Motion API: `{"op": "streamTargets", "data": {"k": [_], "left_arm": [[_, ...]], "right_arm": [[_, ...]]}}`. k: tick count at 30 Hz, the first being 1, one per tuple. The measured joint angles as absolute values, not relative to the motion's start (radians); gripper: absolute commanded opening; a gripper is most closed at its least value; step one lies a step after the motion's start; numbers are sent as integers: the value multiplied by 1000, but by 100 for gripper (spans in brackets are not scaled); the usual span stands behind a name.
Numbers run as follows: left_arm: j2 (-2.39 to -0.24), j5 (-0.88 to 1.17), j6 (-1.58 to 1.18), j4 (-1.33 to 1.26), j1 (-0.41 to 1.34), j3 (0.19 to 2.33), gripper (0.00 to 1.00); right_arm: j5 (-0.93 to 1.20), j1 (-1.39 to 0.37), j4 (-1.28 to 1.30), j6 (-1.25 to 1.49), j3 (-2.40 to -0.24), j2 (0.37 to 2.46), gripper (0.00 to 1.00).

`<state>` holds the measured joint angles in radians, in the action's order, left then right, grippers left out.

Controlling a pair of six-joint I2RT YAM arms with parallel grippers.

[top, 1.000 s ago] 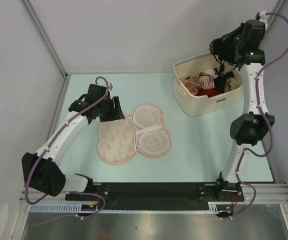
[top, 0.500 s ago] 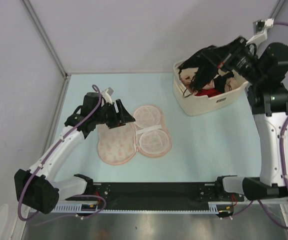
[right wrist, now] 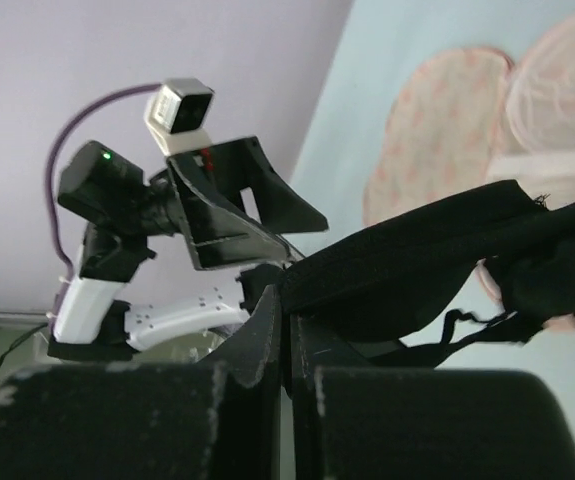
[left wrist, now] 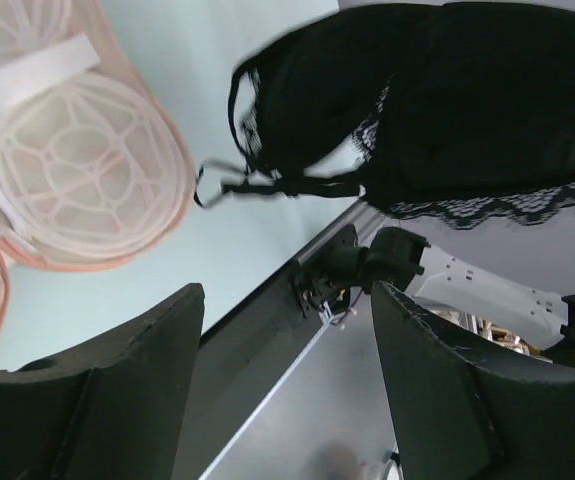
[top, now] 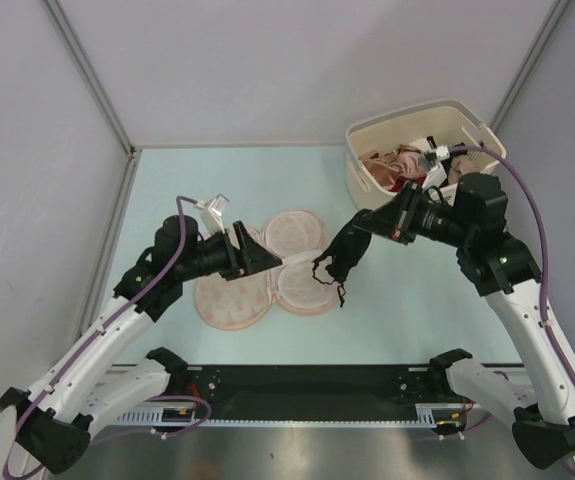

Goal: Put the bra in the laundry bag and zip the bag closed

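Observation:
The laundry bag (top: 229,298) lies open on the table, its patterned lobe to the left and its pale pink inner halves (top: 305,282) to the right. It also shows in the left wrist view (left wrist: 77,170) and the right wrist view (right wrist: 437,130). My right gripper (top: 369,228) is shut on the black lacy bra (top: 342,262), which hangs in the air just right of the bag's inner halves. The bra shows in the left wrist view (left wrist: 447,110) and, pinched between my right gripper's jaws (right wrist: 287,330), in the right wrist view (right wrist: 437,255). My left gripper (top: 259,256) is open and empty above the bag, its jaws (left wrist: 287,390) wide apart.
A cream plastic basket (top: 392,208) stands at the back right with pink, beige and red garments (top: 402,165) in it. The table's black front rail (top: 307,382) runs along the near edge. Grey walls close in the left and back sides.
My right arm has swung from above the basket down and to the left, carrying the bra to the bag. My left arm has lifted and reached right over the bag.

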<state>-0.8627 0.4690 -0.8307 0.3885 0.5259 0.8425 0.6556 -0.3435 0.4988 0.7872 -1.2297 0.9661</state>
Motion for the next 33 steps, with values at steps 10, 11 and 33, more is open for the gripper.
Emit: {"op": "streamTargets", "data": {"k": [10,11,33], "left_arm": [[-713,445,-885,344,587,736,75],[-697,446,-891,330,591,721,74],[-430,237,-968,260,611,563,74]], "right_arm": [[592,-361,632,722,-1125,869,0],[587,-361,630,715,-1103,846,0],[571,-487,154,751,-1401,1315,0]]}}
